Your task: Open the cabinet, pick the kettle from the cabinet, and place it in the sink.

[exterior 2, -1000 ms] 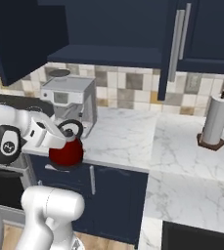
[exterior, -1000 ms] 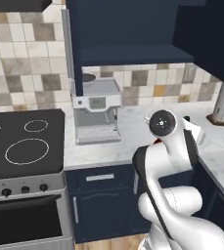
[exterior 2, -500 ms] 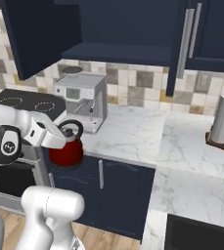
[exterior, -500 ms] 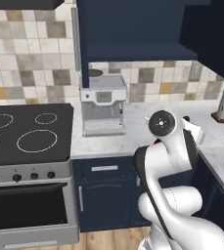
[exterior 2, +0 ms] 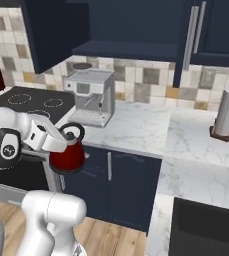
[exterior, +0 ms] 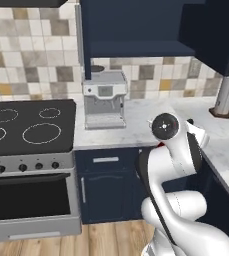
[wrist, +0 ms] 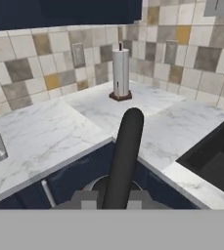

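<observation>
Since the earlier frames our base has driven on and both base views have shifted, so more of the cooktop [exterior: 31,125] now shows at our left; the coffee machine [exterior 2: 91,95] has not itself moved. We carry the kettle [exterior 2: 68,155] in the air in front of the navy base cabinets [exterior 2: 121,182], below the edge of the surface [exterior 2: 136,130] and clear of it. Our tool [exterior 2: 61,140] is clamped on the kettle's dark arched handle [wrist: 123,151], which runs up the middle of the hand view. Above, the cabinet [exterior: 136,30] stands open with its shelf bare, so we judge the opening and the picking done. What is left is the carry and the placing. The sink [exterior 2: 206,230] lies well apart from the kettle, at the lower right of the right base view, and its dark basin shows at the right of the hand view too. The paper towel roll [wrist: 121,73] stands on the marble beyond it, near the wall.
</observation>
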You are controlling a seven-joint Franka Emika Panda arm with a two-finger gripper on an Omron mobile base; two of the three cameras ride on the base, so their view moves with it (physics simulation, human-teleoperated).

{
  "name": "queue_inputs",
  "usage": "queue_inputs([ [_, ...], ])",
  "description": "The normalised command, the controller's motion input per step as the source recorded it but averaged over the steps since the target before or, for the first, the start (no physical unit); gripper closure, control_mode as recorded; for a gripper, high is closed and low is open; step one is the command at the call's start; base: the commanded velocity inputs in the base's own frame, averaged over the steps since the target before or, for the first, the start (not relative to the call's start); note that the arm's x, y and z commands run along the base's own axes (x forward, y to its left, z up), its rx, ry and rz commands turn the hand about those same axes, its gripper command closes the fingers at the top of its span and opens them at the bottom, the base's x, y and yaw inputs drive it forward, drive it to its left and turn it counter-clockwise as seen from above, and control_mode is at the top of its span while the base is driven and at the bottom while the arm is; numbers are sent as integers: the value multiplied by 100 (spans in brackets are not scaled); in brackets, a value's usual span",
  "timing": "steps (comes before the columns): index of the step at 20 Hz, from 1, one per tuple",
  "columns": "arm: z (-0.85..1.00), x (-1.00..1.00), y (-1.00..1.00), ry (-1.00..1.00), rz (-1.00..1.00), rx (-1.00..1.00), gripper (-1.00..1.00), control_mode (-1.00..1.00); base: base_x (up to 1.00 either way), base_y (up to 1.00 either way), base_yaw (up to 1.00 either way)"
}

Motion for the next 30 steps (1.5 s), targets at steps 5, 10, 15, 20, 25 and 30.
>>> queue_inputs([
  [5, 0, 0, 0, 0, 0, 0, 100, 100, -50, 22, -5],
  [10, 0, 0, 0, 0, 0, 0, 100, 100, -29, 22, -29],
  [15, 0, 0, 0, 0, 0, 0, 100, 100, -6, 21, -62],
  [20, 0, 0, 0, 0, 0, 0, 100, 100, -1, 22, -69],
  [25, 0, 0, 0, 0, 0, 0, 100, 100, 0, 19, -78],
  [30, 0, 0, 0, 0, 0, 0, 100, 100, 2, 19, -81],
])
